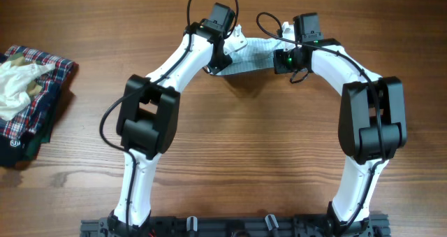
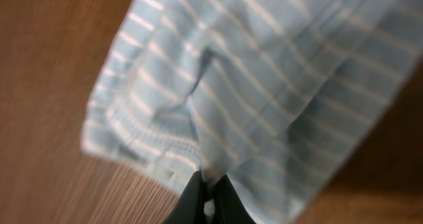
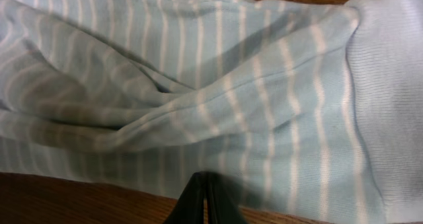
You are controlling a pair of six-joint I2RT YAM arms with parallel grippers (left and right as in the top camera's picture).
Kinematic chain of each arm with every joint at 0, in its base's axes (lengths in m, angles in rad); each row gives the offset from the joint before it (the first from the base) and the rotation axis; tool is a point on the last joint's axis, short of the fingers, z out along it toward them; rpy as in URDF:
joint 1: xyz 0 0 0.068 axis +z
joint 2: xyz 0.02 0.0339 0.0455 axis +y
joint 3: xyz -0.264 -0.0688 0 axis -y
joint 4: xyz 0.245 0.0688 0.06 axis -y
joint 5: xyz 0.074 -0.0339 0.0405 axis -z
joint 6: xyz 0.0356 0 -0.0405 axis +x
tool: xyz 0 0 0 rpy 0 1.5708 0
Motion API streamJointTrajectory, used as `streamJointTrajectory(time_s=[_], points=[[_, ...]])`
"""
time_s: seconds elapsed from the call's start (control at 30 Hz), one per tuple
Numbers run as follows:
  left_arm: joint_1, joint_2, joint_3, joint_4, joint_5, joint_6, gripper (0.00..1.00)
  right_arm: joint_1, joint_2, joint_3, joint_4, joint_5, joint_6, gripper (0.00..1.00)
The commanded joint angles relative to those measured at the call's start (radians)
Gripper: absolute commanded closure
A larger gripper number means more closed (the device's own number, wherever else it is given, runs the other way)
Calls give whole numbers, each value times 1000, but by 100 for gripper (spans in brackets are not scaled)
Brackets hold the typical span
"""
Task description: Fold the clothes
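The clothes (image 1: 256, 54), a thin light-blue garment with fine white stripes, lie bunched at the far middle of the table between my two grippers. My left gripper (image 1: 225, 57) is at its left end. In the left wrist view the left gripper (image 2: 210, 192) is shut with a pinch of the striped fabric (image 2: 264, 85) between its black fingers. My right gripper (image 1: 285, 57) is at the garment's right end. In the right wrist view the right gripper (image 3: 206, 184) is shut at the lower hem of the cloth (image 3: 218, 98), whose folds spread away from it.
A red-and-navy plaid garment (image 1: 43, 101) lies in a pile at the table's left edge, with a cream-white cloth (image 1: 15, 89) on top. The arm bases stand on a black rail (image 1: 230, 226) at the near edge.
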Motion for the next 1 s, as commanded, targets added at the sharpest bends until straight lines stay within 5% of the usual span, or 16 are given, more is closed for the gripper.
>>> streamJointTrajectory(time_s=[0.0, 0.33, 0.67, 0.87, 0.9, 0.97], points=[[-5, -110, 2, -50, 2, 4, 96, 3, 19, -3, -1, 11, 12, 96], [54, -109, 1, -87, 203, -15, 96, 3, 19, -3, -3, 22, 14, 96], [114, 1, 1, 24, 234, -38, 95, 3, 19, -3, -5, 22, 14, 96], [123, 31, 1, 126, 208, -84, 80, 3, 19, -3, -6, 22, 15, 96], [125, 31, 1, 156, 177, -123, 67, 3, 19, -3, -6, 22, 14, 96], [128, 31, 2, 206, 154, -169, 58, 3, 19, -3, -8, 22, 14, 96]])
